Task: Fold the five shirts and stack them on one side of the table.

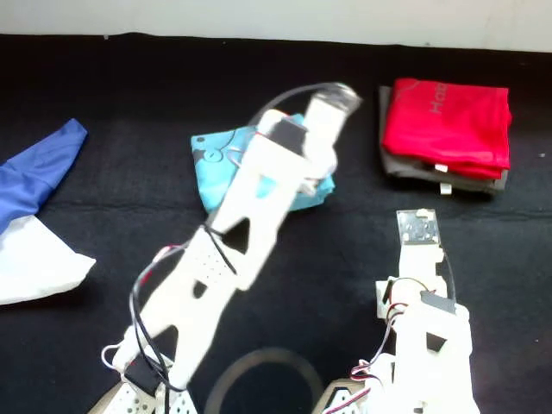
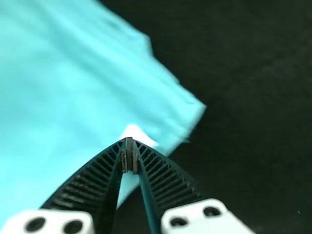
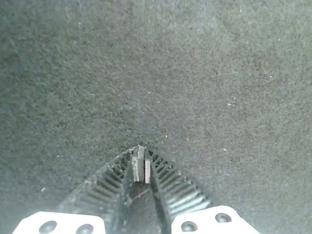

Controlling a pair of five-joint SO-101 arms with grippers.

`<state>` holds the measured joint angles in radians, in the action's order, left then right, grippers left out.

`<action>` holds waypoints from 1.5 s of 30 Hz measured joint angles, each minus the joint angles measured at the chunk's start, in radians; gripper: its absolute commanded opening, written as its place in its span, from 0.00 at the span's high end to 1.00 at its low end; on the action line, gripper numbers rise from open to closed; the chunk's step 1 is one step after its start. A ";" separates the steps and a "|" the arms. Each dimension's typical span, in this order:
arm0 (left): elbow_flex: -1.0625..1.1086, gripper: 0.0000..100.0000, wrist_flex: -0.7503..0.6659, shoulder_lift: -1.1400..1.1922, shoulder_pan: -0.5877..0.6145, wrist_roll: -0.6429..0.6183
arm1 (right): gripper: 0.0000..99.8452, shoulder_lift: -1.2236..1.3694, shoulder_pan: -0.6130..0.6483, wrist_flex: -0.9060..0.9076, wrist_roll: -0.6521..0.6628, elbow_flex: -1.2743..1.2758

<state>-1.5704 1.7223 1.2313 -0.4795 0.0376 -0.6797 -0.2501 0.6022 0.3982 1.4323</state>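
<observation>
Nearest the arm bases, the right gripper [image 3: 140,163] stands low over bare black table [image 1: 129,198], its fingers pressed together with nothing between them. It is clear of every garment. At the near left edge lies a white shirt [image 1: 30,259], loose and not folded, with a blue shirt [image 1: 39,168] spread just beyond it and touching it. Whether these are two garments or one two-coloured piece cannot be confirmed. Toward the middle of the table, the left arm reaches diagonally across a teal shirt [image 1: 216,151], which lies folded into a compact rectangle, well apart from the other garments. The left gripper [image 2: 128,156] sits at a corner edge of that shirt with its fingers pressed together. Whether a fold of fabric is caught between them cannot be determined. At the far right, a red shirt [image 1: 444,121] lies folded on top of a grey shirt [image 1: 431,177], forming the stack. Assessment: two shirts are folded and stacked, one is folded but not yet on the stack, and the blue and white material is not yet processed, so the task is roughly at its midpoint. The path from the teal shirt to the stack crosses open table. The right arm, parked near the stack's front side, is the only item close to that path, and the left arm's long reach covers much of the teal shirt in the high view.
</observation>
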 measured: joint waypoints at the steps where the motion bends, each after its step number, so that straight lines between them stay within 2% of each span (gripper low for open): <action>1: -0.002 0.99 0.006 0.000 -0.026 0.000 | 0.99 0.000 0.000 -0.002 0.000 0.000; 4: -0.014 0.99 0.031 0.002 -0.069 -0.002 | 0.99 0.000 0.000 -0.002 0.000 0.002; 9: -0.049 0.99 0.035 -0.029 -0.038 -0.002 | 0.99 0.000 0.000 -0.002 0.000 0.002; 12: -0.051 0.99 0.037 -0.097 0.032 -0.002 | 0.99 0.000 0.000 -0.002 0.000 0.002; 17: -0.038 0.99 0.037 -0.144 0.235 -0.002 | 0.99 0.000 0.000 -0.002 0.000 0.002; 21: 0.120 0.99 0.037 -0.144 0.305 -0.002 | 0.99 0.000 0.000 -0.012 0.000 0.003; 25: 0.339 0.99 0.035 -0.158 0.298 -0.002 | 0.99 0.000 0.000 -0.014 0.000 0.008; 34: 0.810 0.99 0.017 -0.376 0.301 0.000 | 0.99 0.000 0.000 -0.015 0.000 0.008; 38: 0.789 0.99 0.012 -0.377 0.315 0.000 | 0.99 0.000 0.000 -0.015 0.000 0.008; 45: 0.540 0.99 0.023 -0.377 0.315 -0.002 | 0.99 0.000 0.000 -0.015 0.000 0.008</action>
<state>-1.0303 1.7453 0.8539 -0.1649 0.0361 -0.6797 -0.2501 0.5869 0.3982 1.4400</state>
